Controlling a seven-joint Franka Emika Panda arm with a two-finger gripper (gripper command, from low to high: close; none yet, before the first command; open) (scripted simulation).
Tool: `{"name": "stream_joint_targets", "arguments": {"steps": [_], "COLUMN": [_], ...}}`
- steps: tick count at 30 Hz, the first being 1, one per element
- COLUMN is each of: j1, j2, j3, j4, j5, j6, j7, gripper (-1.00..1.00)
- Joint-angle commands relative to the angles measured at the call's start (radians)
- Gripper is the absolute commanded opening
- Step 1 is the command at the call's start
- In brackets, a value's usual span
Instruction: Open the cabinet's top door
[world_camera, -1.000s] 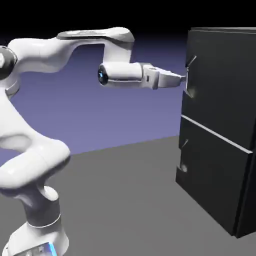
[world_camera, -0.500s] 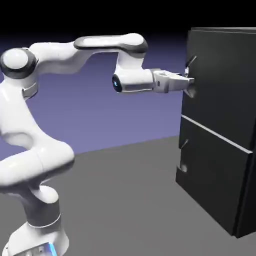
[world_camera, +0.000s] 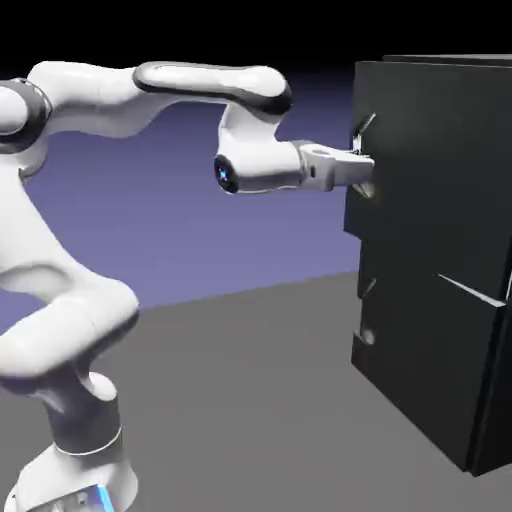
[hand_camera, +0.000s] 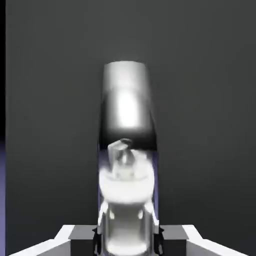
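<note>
Exterior view, right of frame: the top door has swung slightly ajar, the end effector now clenched on its handle; opening has begun.

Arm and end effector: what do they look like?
Glossy white arm, rounded segments, grey-black trim at some joints, black disc with a small blue light near the wrist. White end effector, two small grey fingertips. No cables visible.

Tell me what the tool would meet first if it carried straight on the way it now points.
Most likely the top door's dark panel, just behind the handle between its fingertips; how much gap remains is unclear.
</note>
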Motion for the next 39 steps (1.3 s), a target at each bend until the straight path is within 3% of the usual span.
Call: {"name": "stream_joint_targets", "arguments": {"steps": [1, 11, 21, 29, 39], "j1": [0.036, 0.297, 0.334, 0.303, 0.345], "j2": [-0.008, -0.157, -0.264, -0.191, 0.082], "j3": [-0.036, -0.392, -0.737, -1.021, -1.326], "j4": [-0.027, -0.298, -0.440, -0.395, -0.151], "j5": [-0.036, -0.456, -0.891, -1.218, -1.501], "j6": [-0.019, -0.292, -0.663, -1.009, -1.444], "j7": [0.023, 0.257, 0.385, 0.391, 0.318], "gripper": [-1.00, -1.00, -1.00, -1.00, -1.00]}}
